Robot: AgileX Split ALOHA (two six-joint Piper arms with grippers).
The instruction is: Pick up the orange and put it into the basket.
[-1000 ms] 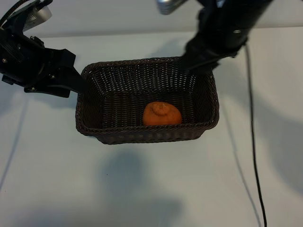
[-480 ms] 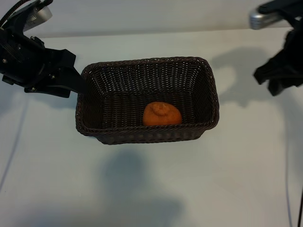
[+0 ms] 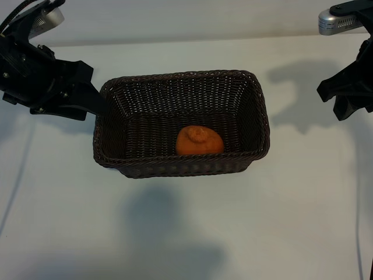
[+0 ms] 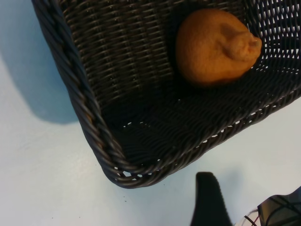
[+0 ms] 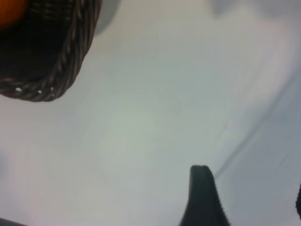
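The orange (image 3: 199,140) lies inside the dark brown wicker basket (image 3: 111,99), against its near wall; its knobbed stem end faces up. The left wrist view shows the orange (image 4: 214,47) on the basket (image 4: 70,75) floor near a corner. My left gripper (image 3: 93,102) hangs just outside the basket's left end, open and empty, with one finger (image 4: 209,202) over the table. At the right edge of the exterior view my right gripper (image 3: 341,102) is open, empty and well clear of the basket. Its wrist view shows one finger (image 5: 202,197), a basket corner (image 5: 61,70) and a sliver of orange (image 5: 9,12).
The basket stands on a plain white tabletop (image 3: 186,233). A thin dark cable (image 3: 357,227) runs down the table at the far right and its shadow shows as a soft line in the right wrist view.
The right arm has swung from above the basket's far right corner out to the right edge of the view. Orange, basket and left arm have not moved.
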